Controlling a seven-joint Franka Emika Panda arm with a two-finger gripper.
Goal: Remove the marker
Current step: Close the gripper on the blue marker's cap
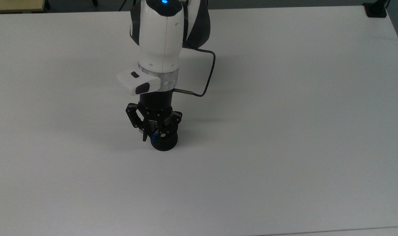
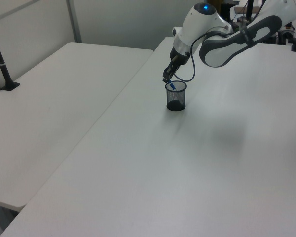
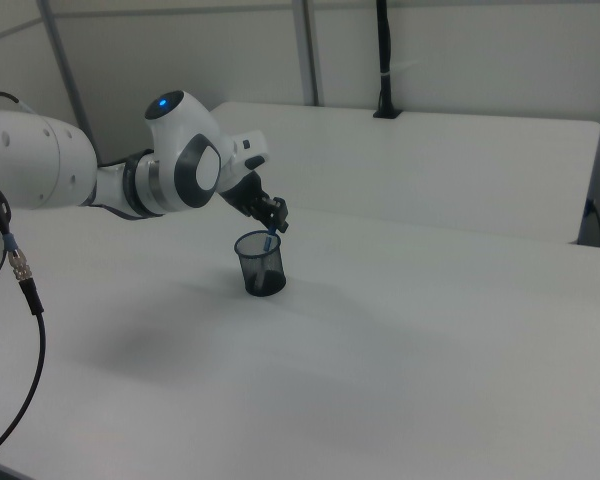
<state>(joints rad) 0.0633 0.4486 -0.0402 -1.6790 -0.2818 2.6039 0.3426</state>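
We see the gripper (image 2: 166, 79) at the marker's (image 2: 171, 85) blue top, which leans out of the black mesh cup (image 2: 176, 96) on the white table (image 2: 187, 163).

Blk mesh cup (image 2: 176, 97), blue marker (image 2: 171, 85) cap.

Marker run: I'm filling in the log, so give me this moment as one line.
phase: grasp approach | gripper: at marker tip | marker: leaning in cup | table: cup upright
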